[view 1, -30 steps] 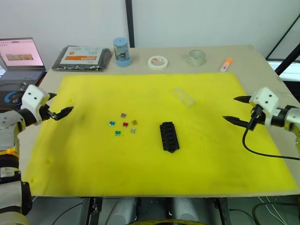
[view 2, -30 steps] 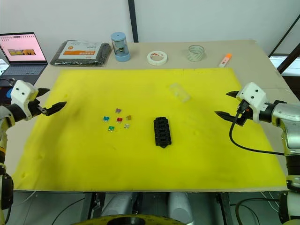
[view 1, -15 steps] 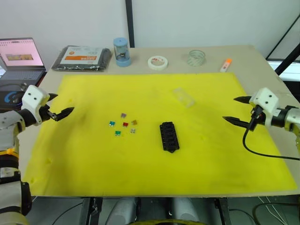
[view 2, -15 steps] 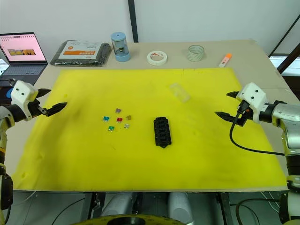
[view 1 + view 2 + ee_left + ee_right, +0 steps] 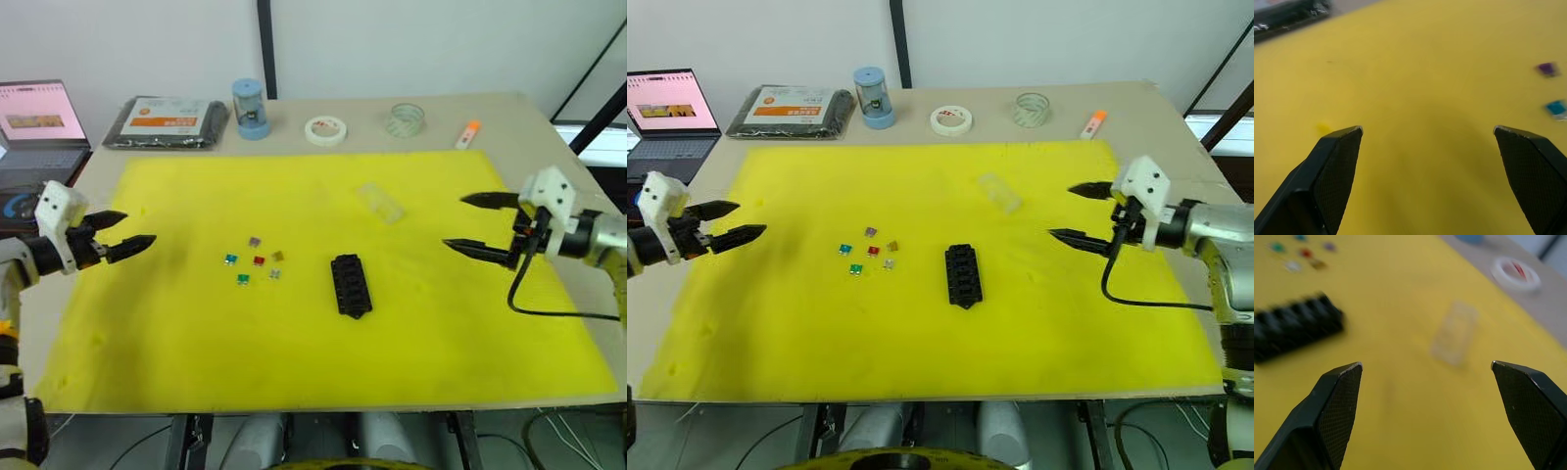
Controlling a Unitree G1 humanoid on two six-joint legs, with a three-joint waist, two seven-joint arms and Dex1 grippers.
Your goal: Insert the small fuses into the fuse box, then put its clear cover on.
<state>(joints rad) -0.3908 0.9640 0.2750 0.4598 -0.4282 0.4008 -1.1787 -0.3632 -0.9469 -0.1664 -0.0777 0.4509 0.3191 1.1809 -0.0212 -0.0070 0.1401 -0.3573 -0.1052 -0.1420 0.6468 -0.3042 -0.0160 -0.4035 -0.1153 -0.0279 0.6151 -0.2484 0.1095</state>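
Observation:
The black fuse box lies near the middle of the yellow mat. To its left, several small fuses in teal, green, red, brown, purple and grey lie loose in a cluster. The clear cover rests flat on the mat behind and to the right of the box. My left gripper hovers open over the mat's left edge, pointing toward the fuses. My right gripper stands open to the right of the box, facing the cover and the fuse box. Neither gripper holds anything.
Along the table's back edge stand a black packet with an orange label, a blue cylinder, a white tape roll, a clear tape roll and an orange marker. A laptop sits at the far left.
My right gripper has moved left, inward over the mat. My left hand has drawn back slightly and its fingers now point more level. Fuses, box and cover have not moved.

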